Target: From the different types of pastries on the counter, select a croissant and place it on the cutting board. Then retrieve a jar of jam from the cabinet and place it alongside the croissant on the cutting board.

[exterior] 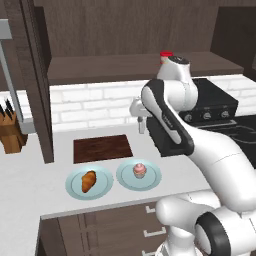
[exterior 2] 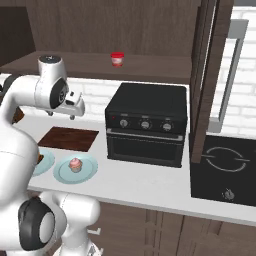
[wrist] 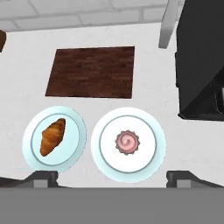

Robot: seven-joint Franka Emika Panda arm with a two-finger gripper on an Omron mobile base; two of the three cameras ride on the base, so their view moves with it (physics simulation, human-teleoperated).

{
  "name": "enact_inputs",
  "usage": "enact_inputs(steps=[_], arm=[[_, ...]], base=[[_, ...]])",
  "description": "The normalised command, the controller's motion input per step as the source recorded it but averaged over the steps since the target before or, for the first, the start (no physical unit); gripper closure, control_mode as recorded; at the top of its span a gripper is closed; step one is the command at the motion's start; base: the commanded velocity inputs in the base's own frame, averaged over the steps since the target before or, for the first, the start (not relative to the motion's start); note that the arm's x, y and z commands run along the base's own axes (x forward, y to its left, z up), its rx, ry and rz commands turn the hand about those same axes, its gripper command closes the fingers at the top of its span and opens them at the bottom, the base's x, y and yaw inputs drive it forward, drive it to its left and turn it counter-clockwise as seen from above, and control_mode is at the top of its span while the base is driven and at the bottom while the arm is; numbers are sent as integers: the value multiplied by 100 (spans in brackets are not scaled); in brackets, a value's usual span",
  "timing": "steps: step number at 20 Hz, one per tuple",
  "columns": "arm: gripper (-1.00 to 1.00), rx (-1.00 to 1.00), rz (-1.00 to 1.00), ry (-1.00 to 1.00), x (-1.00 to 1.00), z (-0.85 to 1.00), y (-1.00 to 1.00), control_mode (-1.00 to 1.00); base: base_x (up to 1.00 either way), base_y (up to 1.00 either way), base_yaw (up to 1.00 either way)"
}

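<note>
The croissant (exterior: 89, 180) lies on a round light blue plate (exterior: 74, 186) near the front edge of the counter (exterior: 30, 190), left of a second light blue plate (exterior: 152, 176) that carries the pink-frosted cupcake (exterior: 139, 170). The two plates sit just beside each other without touching. Behind them, toward the wall, the dark cutting board (exterior: 102, 148) lies flat and bare. Right of the board stands a black toaster oven (exterior 2: 146, 124) with three knobs, and beyond it a black cooktop (exterior 2: 225, 170). A wooden knife block (exterior: 11, 131) stands at the far left of the counter. Farthest back, the jar of jam (exterior 2: 117, 59) stands upright on the cabinet (exterior 2: 150, 70) shelf above the white brick backsplash.

The gripper (wrist: 112, 177) hangs well above the counter, pointing down, its fingertips (wrist: 43, 176) spread wide and holding nothing. In the hand view the croissant lies between the left fingertip and the board, off to the left, while the cupcake sits nearer the middle between the two tips. Nothing stands between the gripper and the croissant.
</note>
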Motion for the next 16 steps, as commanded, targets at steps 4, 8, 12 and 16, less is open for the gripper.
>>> enact_inputs(steps=[4, 8, 12, 16], arm=[[-100, -7, 0, -1, -14, -1, 71, -100], [-100, -6, -2, 0, -13, -7, 63, -100], [-100, -1, -2, 0, 0, -11, 65, -100], [-100, 0, 0, 0, 0, -23, 63, -100]], base=[[0, 0, 0], [0, 0, 0], [0, 0, 0], [0, 0, 0]])
